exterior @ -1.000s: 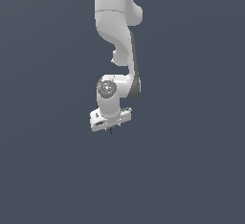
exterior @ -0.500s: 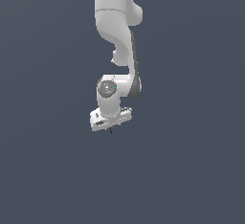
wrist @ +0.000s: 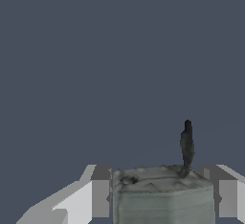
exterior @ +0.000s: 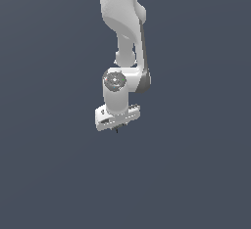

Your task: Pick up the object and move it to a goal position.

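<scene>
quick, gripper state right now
White gripper: closed on the small grey blocky object with a thin black pointed tip, which sits between its fingers.

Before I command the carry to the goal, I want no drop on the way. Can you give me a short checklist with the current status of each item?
1. Object sits between the end effector fingers: ok, the wrist view shows the grey block filling the gap.
2. Fingers touching both sides of it: ok as far as the wrist view shows.
3. Thin black tip free of the fingers: ok, it sticks out beyond them.
4. Object lifted off a surface: cannot tell, the exterior view shows only plain background below the end effector.
5. Goal position visible: not ok, no marker in either view.
</scene>
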